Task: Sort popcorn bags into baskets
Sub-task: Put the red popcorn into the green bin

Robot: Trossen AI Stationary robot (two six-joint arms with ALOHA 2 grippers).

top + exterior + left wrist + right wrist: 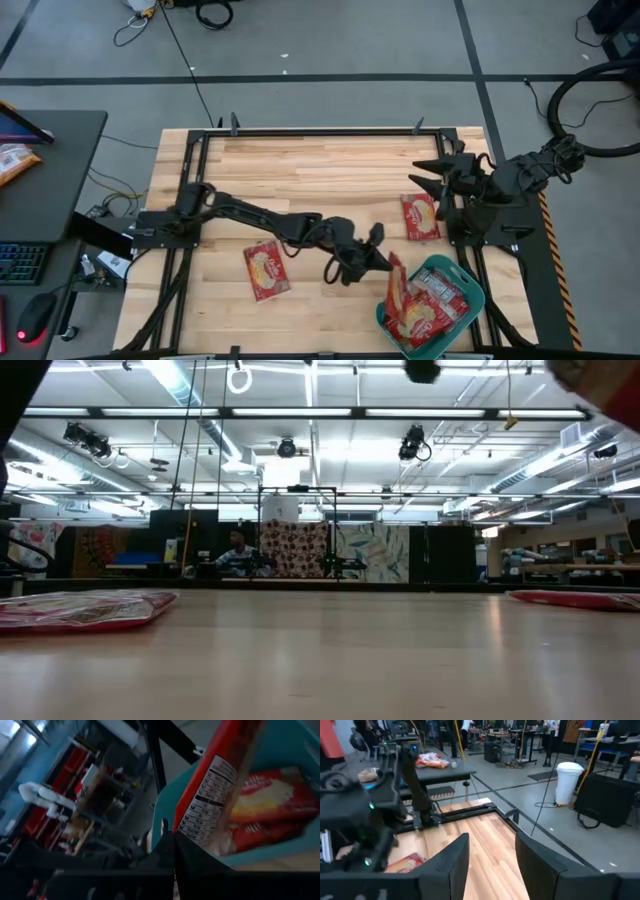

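Left gripper (383, 262) is extended across the table (330, 165) toward the tub (470, 290) at about 5 o'clock of the table. Its fingers are closed flat on one popcorn bag (394, 285), which stands on edge, tilted, at the tub's near rim; in the left wrist view this held bag (210, 805) shows its printed back panel, its lower end pinched between the dark fingers (172, 852), with the tub's teal wall (280, 740) just behind it.

Tub contents: several red bags (432, 305) lie flat and overlapping inside; the exact count cannot be told. The wrist view shows at least two of them (270, 800) lying against the tub's wall.

Loose bags on the table: one (266, 270) at about 7 o'clock, below the left arm, lying flat; another (420, 216) at about 3 o'clock, just beside the right arm's base, lying flat. The low view shows both at table level, one at the left edge (80, 608) and one at the right (580, 599).

Right gripper (432, 174) waits at about 2 o'clock, raised over bare wood, fingers (455, 860) parted about halfway and holding nothing.

An orange-and-white packet (12, 160) rests on the dark desk at 9 o'clock, off the table.
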